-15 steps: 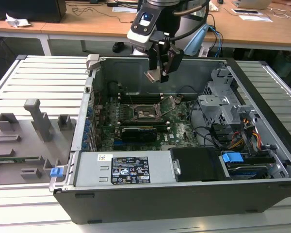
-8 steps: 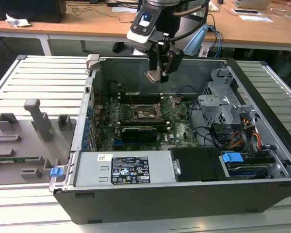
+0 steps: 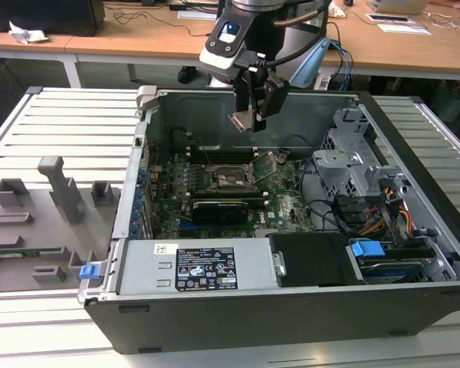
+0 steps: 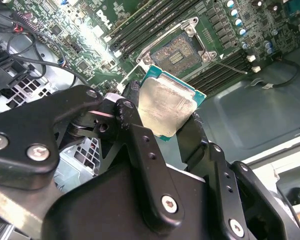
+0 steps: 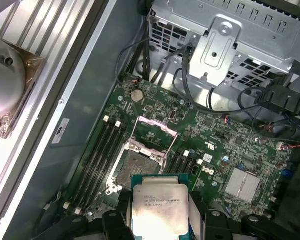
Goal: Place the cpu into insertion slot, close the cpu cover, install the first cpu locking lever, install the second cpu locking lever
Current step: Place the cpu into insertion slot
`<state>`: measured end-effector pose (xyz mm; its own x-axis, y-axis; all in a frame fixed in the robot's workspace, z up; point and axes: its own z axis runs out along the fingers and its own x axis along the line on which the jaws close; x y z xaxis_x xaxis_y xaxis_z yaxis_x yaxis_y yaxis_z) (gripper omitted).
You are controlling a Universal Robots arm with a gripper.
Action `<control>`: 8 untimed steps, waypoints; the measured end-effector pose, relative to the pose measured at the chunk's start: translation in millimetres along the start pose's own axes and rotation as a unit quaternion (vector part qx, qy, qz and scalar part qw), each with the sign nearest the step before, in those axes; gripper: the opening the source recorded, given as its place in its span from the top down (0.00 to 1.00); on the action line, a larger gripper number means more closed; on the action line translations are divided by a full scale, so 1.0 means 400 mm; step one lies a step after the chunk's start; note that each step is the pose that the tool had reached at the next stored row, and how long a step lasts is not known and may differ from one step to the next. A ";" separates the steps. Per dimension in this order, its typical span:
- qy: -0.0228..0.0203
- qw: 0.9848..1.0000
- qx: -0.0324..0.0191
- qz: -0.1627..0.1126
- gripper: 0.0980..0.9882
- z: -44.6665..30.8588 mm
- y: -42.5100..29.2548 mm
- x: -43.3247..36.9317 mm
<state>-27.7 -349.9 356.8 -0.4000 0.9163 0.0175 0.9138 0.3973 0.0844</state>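
Hovering with cpu [image 4: 167, 107] above insertion slot [image 4: 177, 52]

Arm reaching down, gripper clamped.
The gripper [image 3: 248, 123] hangs below the wrist, its two black fingers [image 4: 136, 131] pressing opposite edges of the cpu [image 4: 166, 107] held between their tips.

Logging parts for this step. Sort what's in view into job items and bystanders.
Job in hand:
- cpu, held by the gripper
- insertion slot, bare
- cpu cover, swung open

Lying about:
- black card
- power supply
- drive cage
- grey fixture
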 end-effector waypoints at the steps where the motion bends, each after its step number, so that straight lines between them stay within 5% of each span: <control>1: 0.000 1.000 0.000 0.000 0.50 0.000 0.000 0.000; 8: 0.000 1.000 0.000 0.003 0.50 0.002 0.000 0.000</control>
<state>-27.6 -349.9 356.1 -0.3941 0.9189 0.0175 0.9163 0.3914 0.0844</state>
